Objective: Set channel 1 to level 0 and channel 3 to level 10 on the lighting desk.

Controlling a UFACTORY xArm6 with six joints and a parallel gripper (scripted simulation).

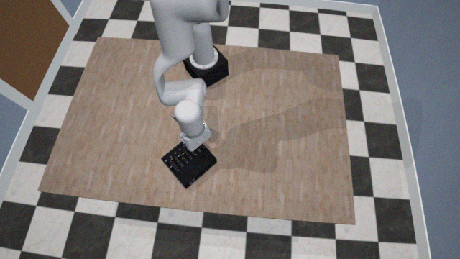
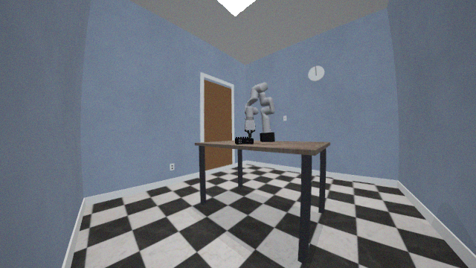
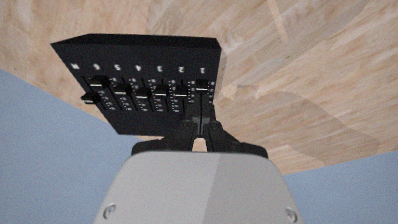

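The black lighting desk (image 1: 194,169) (image 2: 244,141) (image 3: 145,50) stands flat on the wooden table (image 1: 287,144), turned at an angle. In the wrist view its faders run in a row, numbered from 1 at the right. The channel 1 cap (image 3: 201,85) sits further up its slot than the channel 2 cap (image 3: 180,93) and the channel 3 cap (image 3: 161,91). My gripper (image 3: 200,102) (image 1: 195,147) (image 2: 250,135) is shut with nothing between its fingers. Its closed tips stand in the channel 1 slot, right against the near side of that cap.
The arm's black base (image 1: 210,70) (image 2: 267,137) stands on the table behind the desk. The desk is near the table's front edge (image 1: 198,210). Several other fader caps, such as the one at the far left (image 3: 90,97), stand at mixed heights.
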